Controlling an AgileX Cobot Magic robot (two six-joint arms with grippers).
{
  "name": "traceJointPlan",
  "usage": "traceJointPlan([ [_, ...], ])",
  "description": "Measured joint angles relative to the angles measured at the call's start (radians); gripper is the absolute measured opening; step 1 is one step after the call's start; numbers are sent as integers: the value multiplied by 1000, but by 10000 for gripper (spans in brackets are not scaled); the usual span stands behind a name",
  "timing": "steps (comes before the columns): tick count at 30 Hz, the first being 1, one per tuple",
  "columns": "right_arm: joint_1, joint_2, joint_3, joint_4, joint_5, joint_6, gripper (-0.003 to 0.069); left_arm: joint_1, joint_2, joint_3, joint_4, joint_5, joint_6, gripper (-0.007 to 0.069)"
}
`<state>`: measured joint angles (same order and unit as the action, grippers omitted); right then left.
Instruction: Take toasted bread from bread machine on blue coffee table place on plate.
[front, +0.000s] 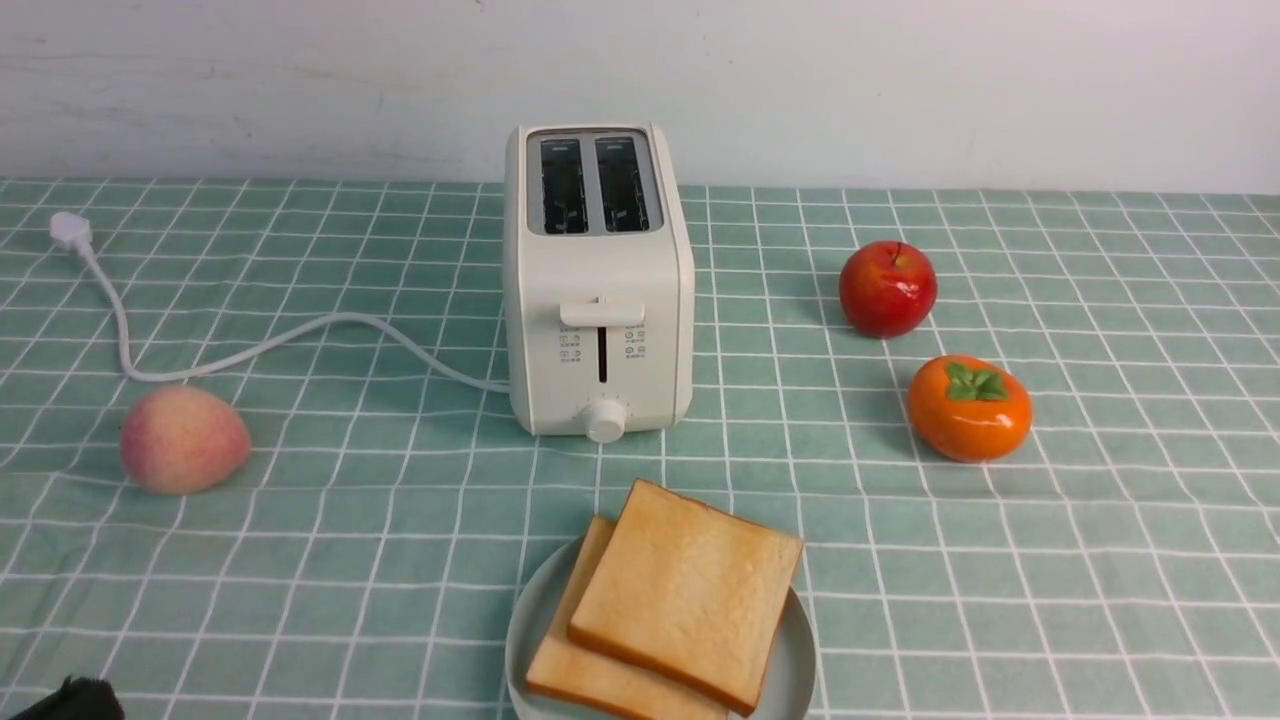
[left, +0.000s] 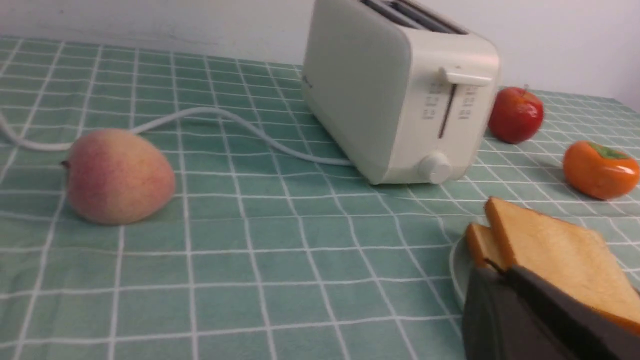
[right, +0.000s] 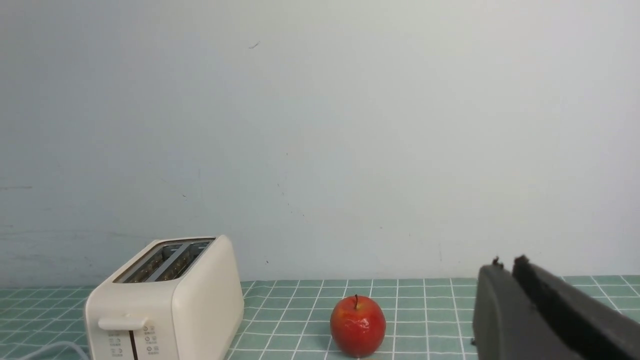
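Pale green checked table (front: 1100, 560) holds it all: both toast slices (front: 686, 592) lie stacked on the plate (front: 800, 660), toaster (front: 598, 280) slots empty. Your left gripper (left: 505, 272) and right gripper (right: 505, 265) are closed, holding nothing. Pull back high, clear of the overhanging top slice.

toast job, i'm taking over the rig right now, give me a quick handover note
Left gripper: shut, empty, raised off to the left of the plate.
Right gripper: jaws together, empty, raised clear of the table.
Toast: both slices on the plate, the top slice lying askew over the lower slice.
Toaster: both slots empty, lever up, cord lying unplugged on the table.
Done: both slices moved onto the plate.
Left: nothing of the job seems to remain; perhaps just park the arms.
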<state>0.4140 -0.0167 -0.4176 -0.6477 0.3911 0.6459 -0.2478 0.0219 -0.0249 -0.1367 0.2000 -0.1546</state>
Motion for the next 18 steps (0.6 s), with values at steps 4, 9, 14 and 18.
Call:
traceJointPlan([
  [4, 0, 0, 0, 0, -1, 0, 36, 111, -31, 49, 33, 23, -83, -13],
  [9, 0, 0, 0, 0, -4, 0, 44, 147, -32, 55, 101, 166, -107, -13],
  [14, 0, 0, 0, 0, -4, 0, 50, 147, -32, 56, 115, 183, -110, -13],
  [18, 0, 0, 0, -1, -4, 0, 53, 147, -32, 56, 115, 184, -111, -10],
])
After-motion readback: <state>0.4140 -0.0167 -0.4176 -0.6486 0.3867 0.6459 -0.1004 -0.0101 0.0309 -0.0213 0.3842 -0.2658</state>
